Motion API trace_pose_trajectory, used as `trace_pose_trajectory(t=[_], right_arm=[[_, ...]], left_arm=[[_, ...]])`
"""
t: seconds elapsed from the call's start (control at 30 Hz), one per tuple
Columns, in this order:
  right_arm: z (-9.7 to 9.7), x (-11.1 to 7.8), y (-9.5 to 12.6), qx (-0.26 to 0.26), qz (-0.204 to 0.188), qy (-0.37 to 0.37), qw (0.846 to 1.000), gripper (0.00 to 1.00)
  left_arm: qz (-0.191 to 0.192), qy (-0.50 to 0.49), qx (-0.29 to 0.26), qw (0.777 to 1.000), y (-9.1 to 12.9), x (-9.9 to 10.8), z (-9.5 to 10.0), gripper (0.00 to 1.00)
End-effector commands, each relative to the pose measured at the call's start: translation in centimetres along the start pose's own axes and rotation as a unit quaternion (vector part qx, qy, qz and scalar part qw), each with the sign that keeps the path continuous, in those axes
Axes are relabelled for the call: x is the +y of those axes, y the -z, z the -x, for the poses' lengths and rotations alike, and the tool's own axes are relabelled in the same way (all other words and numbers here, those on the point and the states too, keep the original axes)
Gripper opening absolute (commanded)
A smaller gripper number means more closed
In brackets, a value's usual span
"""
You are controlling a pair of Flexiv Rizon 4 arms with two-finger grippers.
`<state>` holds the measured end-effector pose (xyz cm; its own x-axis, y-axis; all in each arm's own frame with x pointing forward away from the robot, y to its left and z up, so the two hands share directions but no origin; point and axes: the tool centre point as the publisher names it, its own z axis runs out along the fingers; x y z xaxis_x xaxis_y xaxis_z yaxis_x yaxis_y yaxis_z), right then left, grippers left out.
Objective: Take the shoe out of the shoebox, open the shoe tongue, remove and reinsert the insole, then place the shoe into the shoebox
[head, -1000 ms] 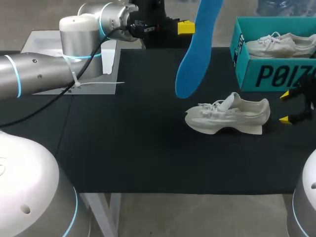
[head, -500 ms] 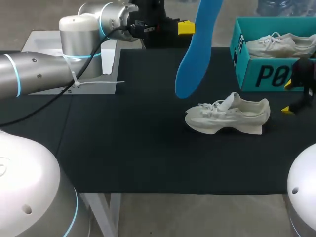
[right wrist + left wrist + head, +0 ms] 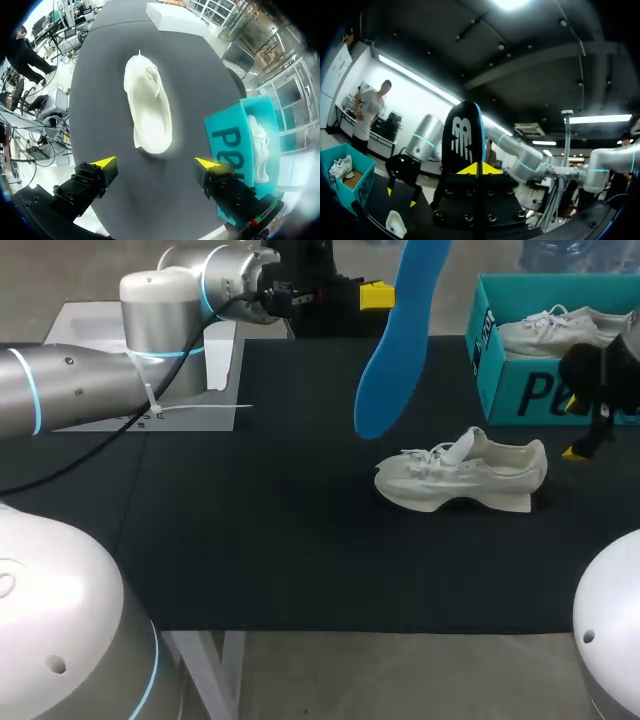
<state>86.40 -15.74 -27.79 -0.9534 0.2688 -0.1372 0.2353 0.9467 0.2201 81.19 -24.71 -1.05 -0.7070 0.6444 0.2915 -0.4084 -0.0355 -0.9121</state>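
A blue insole [image 3: 393, 340] hangs upright high over the table's back, my left gripper [image 3: 377, 295] shut on its upper part. In the left wrist view the insole [image 3: 464, 135] shows its black side between the fingers. The white shoe [image 3: 462, 475] lies on its sole on the black mat, toe to the left. My right gripper [image 3: 577, 430] hovers open just right of the shoe's heel, in front of the teal shoebox [image 3: 500, 390]. From the right wrist, the shoe [image 3: 149, 112] lies ahead of the open gripper [image 3: 157, 162], its opening facing up.
A second white shoe [image 3: 560, 332] lies inside the shoebox [image 3: 235, 135]. A white box lid [image 3: 215, 370] sits at the back left of the black mat [image 3: 260, 530].
My right gripper has moved up and slightly left, from beside the shoe's heel towards the shoebox front. The left arm and the insole have stayed still.
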Motion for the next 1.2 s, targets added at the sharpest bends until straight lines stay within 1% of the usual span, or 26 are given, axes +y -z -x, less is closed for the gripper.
trace_pose_trajectory(t=[0.03,0.2,0.3,0.37,0.57,0.63,0.8,1.03,1.1,1.2], right_arm=[[-0.3,0.1,0.0,-0.001,-0.018,-0.002,1.000,1.00],[-0.4,0.1,-0.2,-0.001,-0.010,-0.005,1.000,1.00],[-0.4,0.2,-0.3,-0.001,-0.007,-0.005,1.000,1.00],[-0.4,0.3,-0.5,0.001,-0.006,-0.005,1.000,1.00],[-0.1,0.7,-0.9,0.005,0.000,0.000,1.000,1.00],[0.0,1.0,-0.9,0.006,0.001,0.002,1.000,1.00],[0.6,2.0,-0.7,0.005,0.000,0.009,1.000,1.00],[1.1,3.4,-1.5,-0.003,-0.013,-0.013,1.000,1.00],[1.3,3.9,-1.8,-0.007,-0.033,-0.021,0.999,1.00],[1.5,4.7,-2.2,-0.015,-0.047,-0.026,0.998,1.00]], left_arm=[[0.000,0.001,0.010,1.000,-0.5,0.2,-0.3,0.00],[-0.006,0.011,0.045,0.999,-2.8,0.8,-1.8,0.00],[-0.011,0.012,0.052,0.999,-3.1,0.8,-2.2,0.00],[-0.013,0.012,0.050,0.999,-2.8,0.7,-2.2,0.00],[-0.020,0.003,0.028,0.999,-0.9,-0.3,-1.8,0.00],[-0.012,-0.002,0.024,1.000,-0.7,-0.4,-1.8,0.00],[-0.012,-0.002,0.024,1.000,-0.7,-0.4,-1.8,0.00],[-0.012,-0.002,0.024,1.000,-0.7,-0.4,-1.8,0.00],[-0.012,-0.002,0.024,1.000,-0.7,-0.4,-1.8,0.00],[-0.012,-0.002,0.024,1.000,-0.7,-0.4,-1.8,0.00]])
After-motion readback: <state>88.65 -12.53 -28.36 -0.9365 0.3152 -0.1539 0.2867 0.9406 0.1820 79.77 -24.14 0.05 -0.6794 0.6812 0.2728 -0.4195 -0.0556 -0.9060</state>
